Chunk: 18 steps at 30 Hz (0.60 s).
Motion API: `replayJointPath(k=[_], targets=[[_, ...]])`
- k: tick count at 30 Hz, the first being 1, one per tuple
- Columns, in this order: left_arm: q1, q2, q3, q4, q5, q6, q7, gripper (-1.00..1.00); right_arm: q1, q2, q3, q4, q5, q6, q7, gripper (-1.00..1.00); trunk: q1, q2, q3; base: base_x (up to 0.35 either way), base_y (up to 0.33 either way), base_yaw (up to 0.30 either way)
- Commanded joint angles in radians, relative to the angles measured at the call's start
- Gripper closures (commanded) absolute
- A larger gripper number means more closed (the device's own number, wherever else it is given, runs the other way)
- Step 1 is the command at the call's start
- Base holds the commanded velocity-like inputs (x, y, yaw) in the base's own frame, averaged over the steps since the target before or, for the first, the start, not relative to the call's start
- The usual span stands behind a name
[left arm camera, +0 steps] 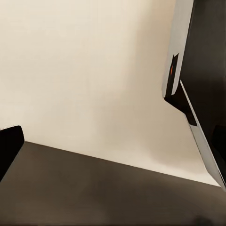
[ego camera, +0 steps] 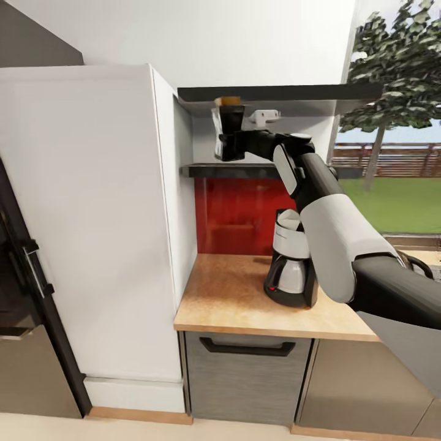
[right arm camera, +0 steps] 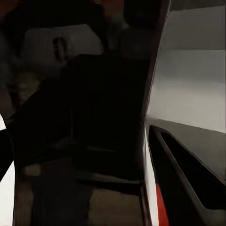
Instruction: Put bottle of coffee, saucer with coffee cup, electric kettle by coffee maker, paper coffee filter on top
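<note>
Dark glass with a tan lid, the bottle of coffee is held upper centre of the head view, off the kitchen shelf, the right gripper apparently clamped low on its body, likely rigid, slippery and breakable, best held mid-body.

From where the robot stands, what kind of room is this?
Most likely a home kitchen: a coffee maker stands on a wooden countertop, wall shelves hang above it, and a dark fridge-like appliance stands alongside.
</note>
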Motion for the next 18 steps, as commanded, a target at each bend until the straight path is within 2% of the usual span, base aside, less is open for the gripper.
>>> replayJointPath(k=[1,2,4,5,6,9,10,11,16,18], targets=[[0.000,0.000,-0.002,0.002,0.009,-0.006,0.000,-1.00,0.000,0.000,-0.002,-0.001,0.005,0.004,0.037,1.00,0.000,-0.001,0.000,-0.305,0.000,0.000],[0.000,0.000,-0.002,0.002,0.009,-0.006,0.000,-1.00,0.001,0.000,-0.002,-0.001,0.006,0.004,0.056,1.00,0.000,-0.001,0.000,-0.311,0.000,0.000],[0.000,0.000,-0.002,0.002,0.009,-0.006,0.000,-1.00,0.009,0.000,-0.002,-0.001,0.006,0.004,0.162,1.00,0.000,-0.001,0.000,-0.223,0.000,0.000],[-0.001,0.000,-0.002,0.002,0.009,-0.006,0.000,-1.00,0.010,0.000,-0.002,-0.001,0.006,0.004,0.183,1.00,0.000,-0.001,0.000,-0.127,0.000,0.000],[-0.001,0.000,-0.002,0.001,0.009,-0.006,0.000,-1.00,0.015,0.000,-0.002,-0.001,0.006,0.005,0.259,1.00,0.000,-0.001,0.000,-0.052,0.000,0.000],[-0.001,0.000,-0.002,0.000,0.008,-0.006,0.000,-1.00,0.043,0.000,-0.003,-0.002,0.006,0.005,0.354,1.00,0.000,-0.001,0.000,-0.022,0.000,0.000],[-0.001,0.000,-0.002,0.000,0.008,-0.006,0.000,-1.00,0.049,0.000,-0.004,-0.002,0.006,0.005,0.363,1.00,0.000,-0.001,0.000,-0.009,0.000,0.000],[-0.001,0.000,-0.002,0.000,0.008,-0.006,0.000,-1.00,0.075,0.000,-0.004,-0.002,0.006,0.004,0.385,1.00,0.000,-0.001,0.000,-0.004,0.000,0.000],[0.000,0.001,-0.003,0.000,0.007,-0.006,0.000,-1.00,0.177,0.000,-0.004,-0.032,0.005,0.003,0.409,1.00,0.000,-0.001,0.000,0.000,0.000,0.000],[0.000,0.001,-0.004,0.000,0.007,-0.006,0.000,-1.00,0.244,0.000,-0.004,-0.092,0.006,0.002,0.481,1.00,0.000,-0.001,0.000,0.000,0.000,0.000]])
